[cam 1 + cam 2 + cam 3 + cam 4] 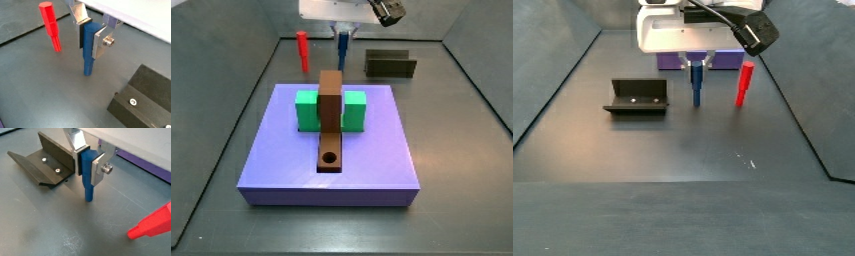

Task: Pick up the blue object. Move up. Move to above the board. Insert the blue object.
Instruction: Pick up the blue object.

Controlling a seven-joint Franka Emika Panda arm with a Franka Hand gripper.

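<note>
My gripper (pixel 91 41) is shut on the blue object (pixel 89 56), a thin upright blue peg held by its upper part between the silver fingers; both wrist views show the grip (pixel 88 175). Its lower end is at or just above the grey floor; I cannot tell which. In a side view the gripper (pixel 345 28) and blue peg (pixel 344 43) are at the far end, behind the board (pixel 331 115), a long brown bar with a round hole (pixel 330 158) at its near end. In a side view the gripper (pixel 698 64) holds the peg (pixel 698 88).
A red peg (pixel 51 30) stands upright beside the blue one (pixel 743 83). The board sits between two green blocks (pixel 354 110) on a large purple slab (pixel 291 165). The dark fixture (pixel 636 97) stands on the floor on the peg's other side (pixel 47 160).
</note>
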